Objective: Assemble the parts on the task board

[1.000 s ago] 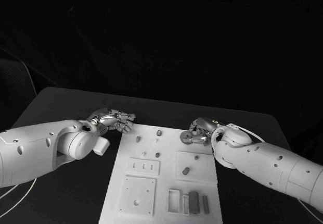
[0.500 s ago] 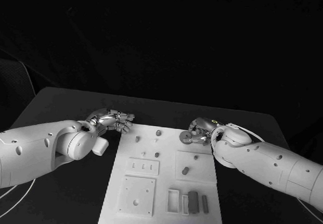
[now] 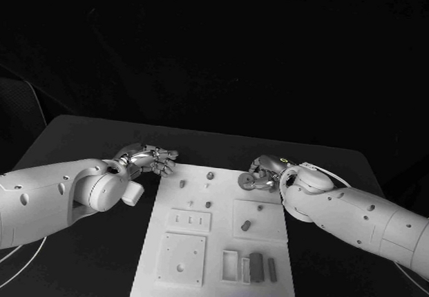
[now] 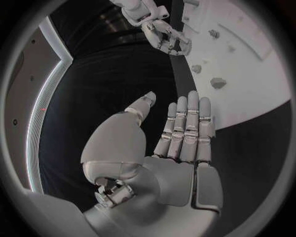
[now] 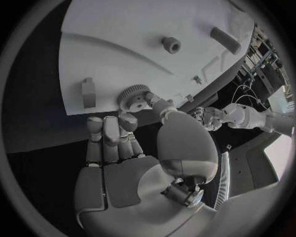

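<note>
Right hand (image 3: 260,174) at the task board's (image 3: 214,287) 1 o'clock corner, fingers pinched on a small toothed gear (image 5: 134,95) at the board's edge. Left hand (image 3: 150,159) off the board's 11 o'clock corner, over the black table (image 3: 86,135), fingers straight and close together, thumb apart, holding nothing.
</note>
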Controlling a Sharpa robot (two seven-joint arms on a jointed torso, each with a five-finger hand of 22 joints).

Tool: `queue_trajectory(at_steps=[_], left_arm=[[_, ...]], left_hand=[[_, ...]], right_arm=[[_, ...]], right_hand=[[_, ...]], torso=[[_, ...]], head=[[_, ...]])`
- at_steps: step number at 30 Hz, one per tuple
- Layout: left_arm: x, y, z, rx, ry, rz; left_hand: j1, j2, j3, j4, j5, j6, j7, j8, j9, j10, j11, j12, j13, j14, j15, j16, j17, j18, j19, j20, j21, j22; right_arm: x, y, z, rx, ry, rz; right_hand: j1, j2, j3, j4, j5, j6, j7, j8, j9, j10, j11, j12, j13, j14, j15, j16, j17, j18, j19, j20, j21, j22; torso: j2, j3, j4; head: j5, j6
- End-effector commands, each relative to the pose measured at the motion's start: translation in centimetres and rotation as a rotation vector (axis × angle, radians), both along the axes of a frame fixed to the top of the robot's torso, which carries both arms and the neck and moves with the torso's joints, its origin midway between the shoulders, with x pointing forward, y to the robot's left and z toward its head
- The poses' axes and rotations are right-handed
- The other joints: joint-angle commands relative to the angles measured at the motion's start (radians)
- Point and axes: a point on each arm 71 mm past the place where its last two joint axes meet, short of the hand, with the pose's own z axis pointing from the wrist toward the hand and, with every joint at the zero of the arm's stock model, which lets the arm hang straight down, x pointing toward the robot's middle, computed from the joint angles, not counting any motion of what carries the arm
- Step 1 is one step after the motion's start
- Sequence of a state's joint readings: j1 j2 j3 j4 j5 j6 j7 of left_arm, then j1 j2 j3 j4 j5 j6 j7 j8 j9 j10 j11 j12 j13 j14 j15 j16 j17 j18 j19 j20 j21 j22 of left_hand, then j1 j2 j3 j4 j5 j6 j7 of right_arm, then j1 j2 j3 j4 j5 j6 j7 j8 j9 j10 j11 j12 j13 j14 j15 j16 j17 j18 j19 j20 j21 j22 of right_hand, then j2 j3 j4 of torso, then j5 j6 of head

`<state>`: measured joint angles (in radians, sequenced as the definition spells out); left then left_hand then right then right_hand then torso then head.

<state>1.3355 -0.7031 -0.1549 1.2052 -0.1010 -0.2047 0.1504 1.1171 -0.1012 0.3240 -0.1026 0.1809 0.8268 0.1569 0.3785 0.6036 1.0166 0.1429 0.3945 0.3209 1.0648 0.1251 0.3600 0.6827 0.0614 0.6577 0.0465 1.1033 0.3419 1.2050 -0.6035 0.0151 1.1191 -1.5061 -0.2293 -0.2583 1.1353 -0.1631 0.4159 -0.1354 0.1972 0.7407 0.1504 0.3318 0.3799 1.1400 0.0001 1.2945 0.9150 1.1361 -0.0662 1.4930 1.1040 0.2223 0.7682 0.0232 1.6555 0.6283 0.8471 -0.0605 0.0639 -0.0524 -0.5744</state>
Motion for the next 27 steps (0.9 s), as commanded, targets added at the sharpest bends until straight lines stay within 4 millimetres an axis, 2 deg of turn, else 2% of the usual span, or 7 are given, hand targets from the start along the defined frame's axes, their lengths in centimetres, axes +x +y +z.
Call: queue_trajectory(at_steps=[1,12,18,27], left_arm=[[-0.05,-0.23,0.07,-0.005,-0.004,-0.018],[-0.04,-0.17,0.07,-0.004,-0.004,-0.016],[-0.03,-0.19,0.06,-0.004,-0.004,-0.016],[-0.01,-0.12,0.07,-0.003,-0.005,-0.013]], left_hand=[[-0.003,0.004,-0.004,0.002,0.003,-0.008,0.000,-0.004,-0.001,-0.008,0.002,-0.004,-0.001,0.001,0.003,-0.006,0.001,0.019,-0.001,0.003,-0.006,-0.002],[-0.003,0.005,-0.003,0.002,0.004,-0.008,0.000,-0.004,-0.001,-0.008,0.002,-0.005,-0.001,0.001,0.003,-0.006,0.001,0.019,-0.001,0.003,-0.006,-0.002],[-0.002,0.005,-0.003,0.002,0.004,-0.008,0.000,-0.004,-0.001,-0.008,0.002,-0.005,-0.001,0.001,0.003,-0.007,0.001,0.019,-0.001,0.003,-0.006,-0.002],[-0.002,0.006,-0.003,0.002,0.004,-0.008,0.000,-0.004,-0.002,-0.008,0.002,-0.005,-0.001,0.001,0.003,-0.007,0.001,0.019,-0.001,0.003,-0.006,-0.002]], right_arm=[[-0.38,-0.47,-1.77,-0.066,0.059,-0.009],[-0.35,-0.60,-1.59,-0.075,0.029,-0.007],[-0.66,-0.21,-1.32,-0.071,0.008,0.009],[-1.20,-0.02,-0.98,-0.060,-0.004,0.023]], right_hand=[[0.023,0.009,-0.002,0.000,0.006,0.037,0.017,0.014,0.014,-0.001,-0.004,0.009,0.002,-0.002,-0.001,0.008,-0.001,0.007,-0.006,-0.001,0.106,0.002],[0.040,0.022,-0.005,0.004,0.007,0.082,0.015,0.035,0.026,0.007,-0.006,0.015,0.002,0.002,-0.002,0.015,-0.003,0.006,-0.002,0.000,0.110,0.005],[0.033,0.019,-0.010,0.010,0.006,0.092,0.014,0.039,0.029,0.009,-0.005,0.016,0.002,0.004,-0.001,0.017,-0.003,0.005,-0.001,0.001,0.111,0.005],[0.023,0.016,-0.016,0.015,0.005,0.101,0.013,0.043,0.032,0.013,-0.006,0.017,0.001,0.007,-0.001,0.020,-0.004,0.004,0.002,0.002,0.113,0.006]], torso=[[0.000,-0.0003,-0.0002],[0.001,-0.0008,-0.0003],[0.000,-0.0004,0.0002],[0.000,-0.0016,0.0009]], head=[[-0.001,0.000],[-0.004,0.000],[-0.005,0.000],[-0.004,0.003]])
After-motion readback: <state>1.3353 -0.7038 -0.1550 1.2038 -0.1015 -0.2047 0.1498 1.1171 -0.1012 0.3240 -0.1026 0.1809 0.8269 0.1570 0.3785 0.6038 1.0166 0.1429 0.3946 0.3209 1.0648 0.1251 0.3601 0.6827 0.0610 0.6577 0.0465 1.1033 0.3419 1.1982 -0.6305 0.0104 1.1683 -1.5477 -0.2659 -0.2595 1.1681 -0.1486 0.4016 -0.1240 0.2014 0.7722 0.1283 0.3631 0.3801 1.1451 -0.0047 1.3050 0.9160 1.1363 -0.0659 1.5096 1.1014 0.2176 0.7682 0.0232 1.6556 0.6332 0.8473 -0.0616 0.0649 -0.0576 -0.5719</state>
